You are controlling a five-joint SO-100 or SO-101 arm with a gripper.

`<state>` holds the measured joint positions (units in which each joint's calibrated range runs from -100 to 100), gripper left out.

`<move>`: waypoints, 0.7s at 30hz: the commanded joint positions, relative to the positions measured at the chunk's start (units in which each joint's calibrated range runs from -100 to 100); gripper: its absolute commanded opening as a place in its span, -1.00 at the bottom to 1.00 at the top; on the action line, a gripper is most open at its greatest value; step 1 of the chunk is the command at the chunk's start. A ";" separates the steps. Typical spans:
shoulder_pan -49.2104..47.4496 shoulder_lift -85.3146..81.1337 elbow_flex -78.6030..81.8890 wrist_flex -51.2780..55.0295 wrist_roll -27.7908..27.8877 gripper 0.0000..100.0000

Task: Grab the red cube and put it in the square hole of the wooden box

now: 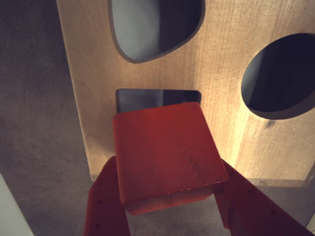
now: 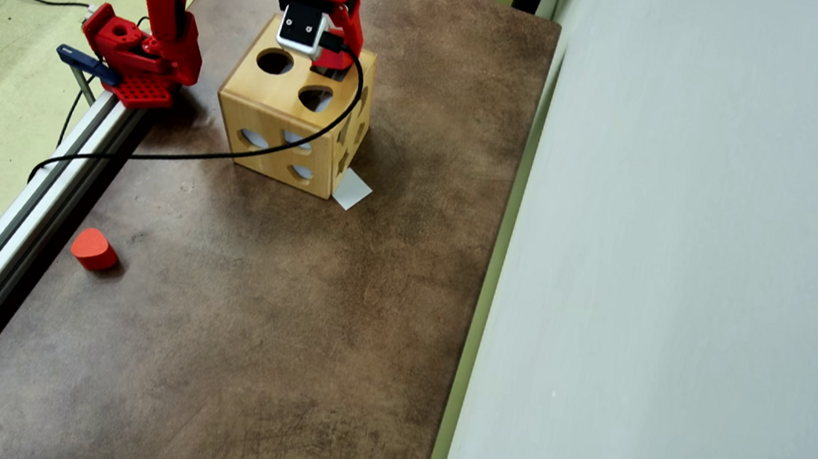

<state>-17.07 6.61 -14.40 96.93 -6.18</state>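
In the wrist view my gripper is shut on the red cube, one red finger on each side of it. The cube hangs just above the top face of the wooden box, its far edge overlapping the near edge of the square hole. In the overhead view the gripper stands over the far right part of the wooden box; the cube and the square hole are hidden under the wrist camera and hand.
The box top also has a round hole and a rounded hole. A red rounded block lies at the table's left edge by the metal rail. A white paper scrap lies beside the box. A black cable crosses the box.
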 commanded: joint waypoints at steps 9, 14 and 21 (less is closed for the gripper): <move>-0.17 -4.27 -0.89 -0.31 0.44 -0.97; -0.17 -11.07 -3.40 0.41 -0.05 -0.97; 0.95 -13.62 -2.77 0.49 -0.10 -0.97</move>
<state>-17.21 -3.64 -14.85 97.58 -6.18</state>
